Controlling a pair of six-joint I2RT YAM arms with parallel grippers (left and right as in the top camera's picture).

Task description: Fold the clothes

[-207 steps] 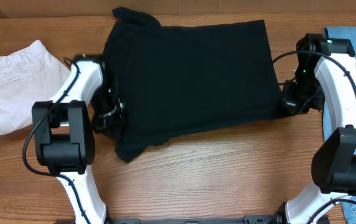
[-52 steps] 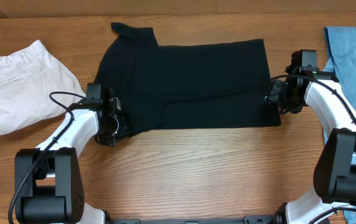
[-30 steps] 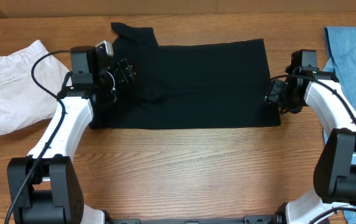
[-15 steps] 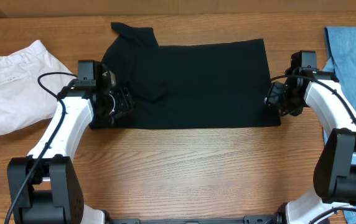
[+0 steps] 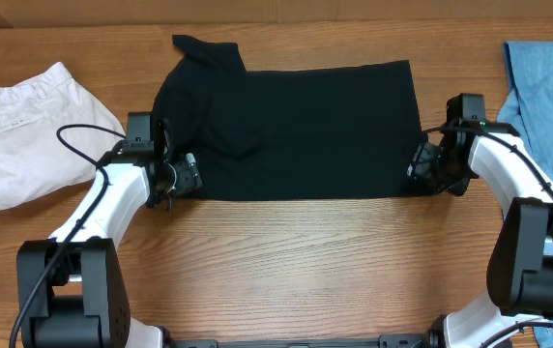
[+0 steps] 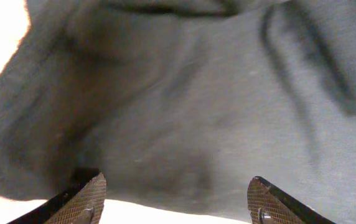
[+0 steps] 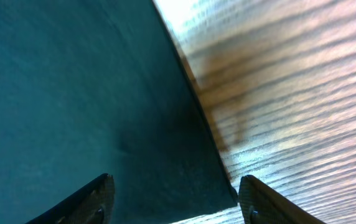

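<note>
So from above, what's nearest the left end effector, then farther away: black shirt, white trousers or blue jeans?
1. Plain black short-sleeved shirt: right at the left end effector, mid-table.
2. White fabric trousers: on the left side.
3. Light blue denim jeans: far right edge.

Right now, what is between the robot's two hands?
The black shirt lies spread between the left hand and the right hand, seen in the overhead view.

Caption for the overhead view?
Left hand and right hand at near corners of the black shirt; white trousers left, jeans right.
</note>
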